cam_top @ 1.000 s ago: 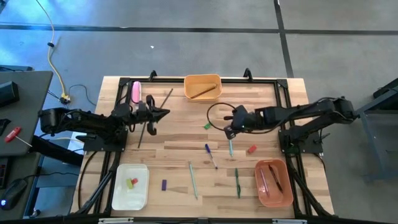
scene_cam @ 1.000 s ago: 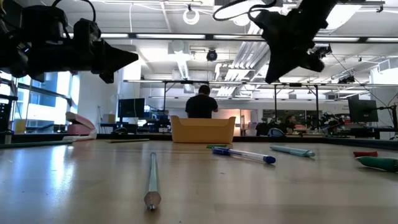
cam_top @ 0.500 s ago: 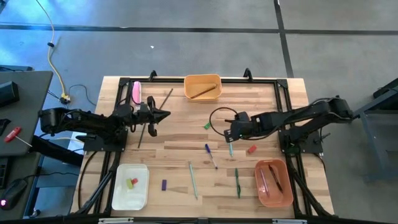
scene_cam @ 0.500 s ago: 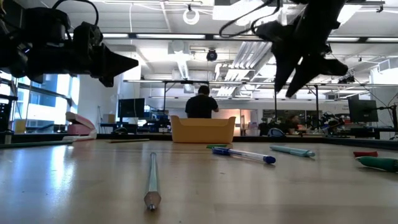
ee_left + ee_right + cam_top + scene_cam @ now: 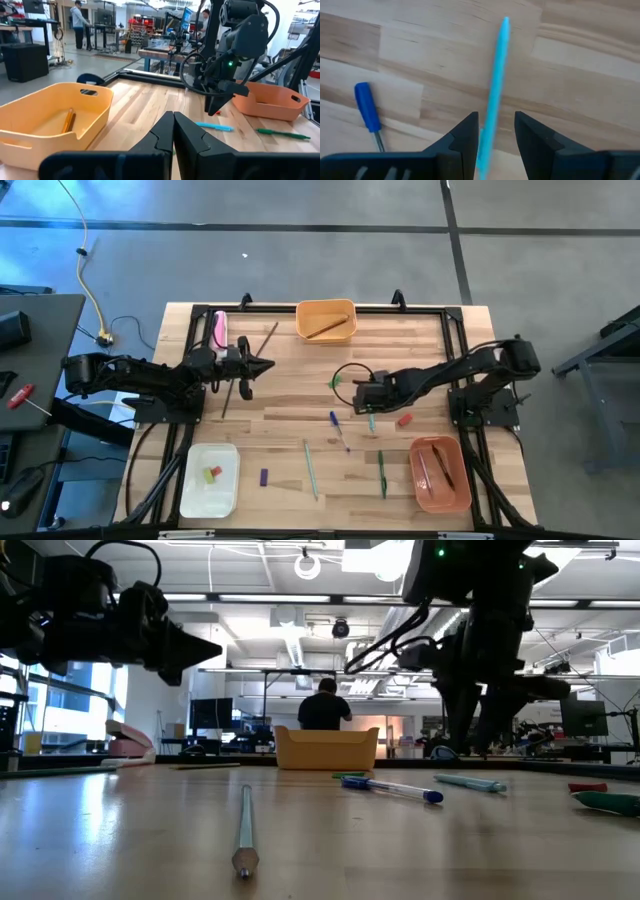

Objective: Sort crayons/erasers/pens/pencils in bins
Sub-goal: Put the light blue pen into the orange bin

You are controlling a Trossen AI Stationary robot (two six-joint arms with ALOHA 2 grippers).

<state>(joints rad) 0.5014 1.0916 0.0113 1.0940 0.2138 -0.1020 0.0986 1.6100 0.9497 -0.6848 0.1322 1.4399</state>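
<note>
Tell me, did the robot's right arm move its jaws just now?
Yes. The right gripper came down over the teal pen, sliding away from the yellow-orange bin in the high view, and its jaws opened around the pen.

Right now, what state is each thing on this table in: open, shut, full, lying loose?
Right tool: open, fingers astride the teal pen, not gripping.
Left tool: shut, empty, raised.
Yellow-orange bin: holds two sticks.
Salmon bin: holds sticks.
White bin: holds short pieces.
Blue pen: loose on the table.
</note>
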